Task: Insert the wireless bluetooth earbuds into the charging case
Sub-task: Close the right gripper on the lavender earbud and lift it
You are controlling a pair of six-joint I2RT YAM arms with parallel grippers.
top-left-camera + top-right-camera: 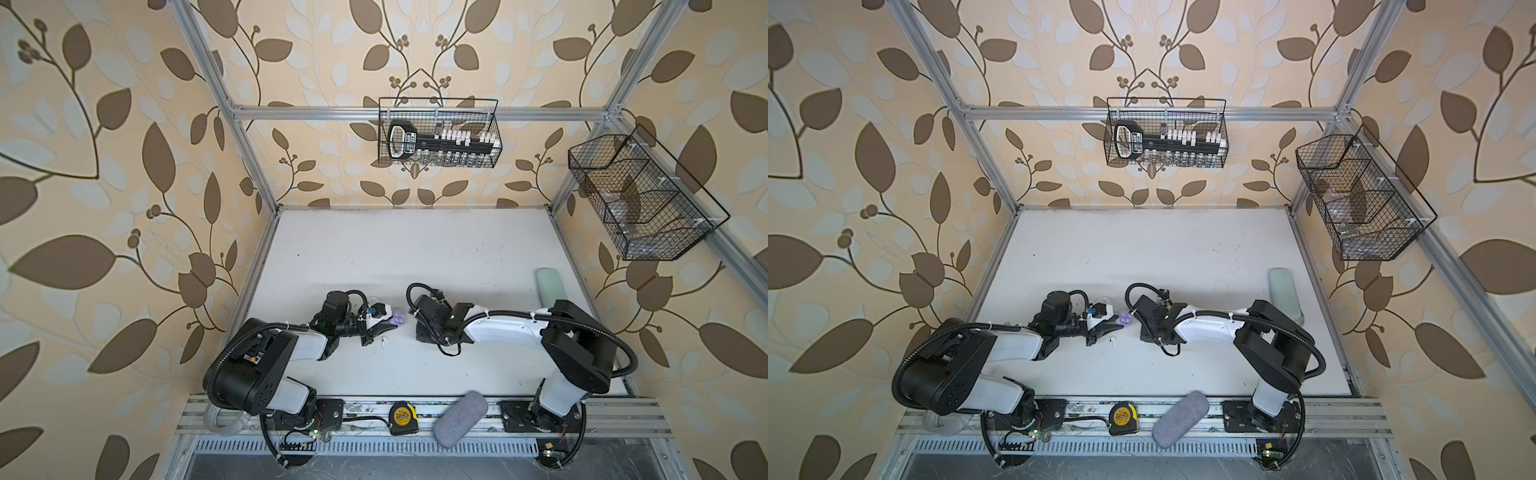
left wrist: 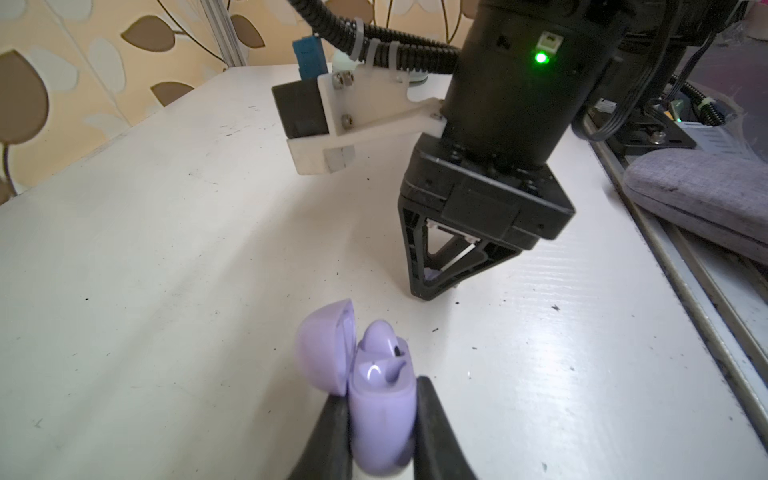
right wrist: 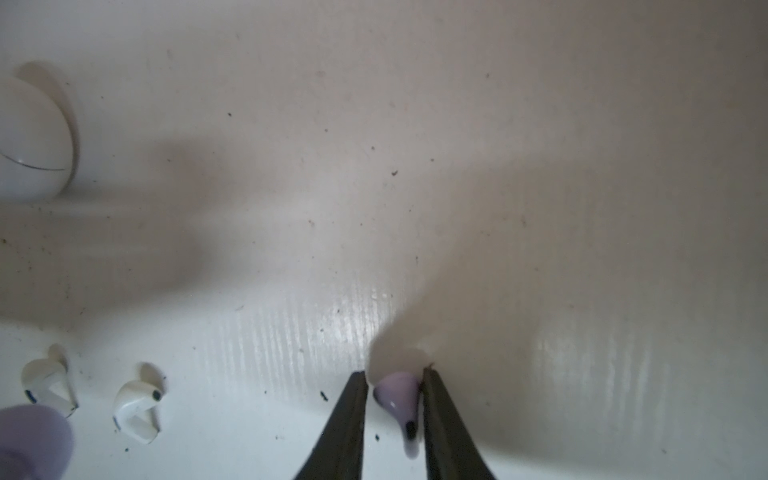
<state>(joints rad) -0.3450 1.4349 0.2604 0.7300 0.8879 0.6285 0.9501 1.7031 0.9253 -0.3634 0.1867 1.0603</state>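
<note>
Lavender case [image 2: 380,419], lid open, holds one earbud [image 2: 380,336]; your left gripper [image 2: 380,390] clamps it. Your right gripper [image 3: 395,374] pinches a second earbud [image 3: 397,395], stem along its fingers.

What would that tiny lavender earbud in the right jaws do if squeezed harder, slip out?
Probably slippery: the lavender earbud looks glossy and rounded, and the jaws of the right gripper pinch only its bulb, so it might squirt out. Likely very light, being tiny compared with the lavender case. It seems rigid, not floppy.
</note>
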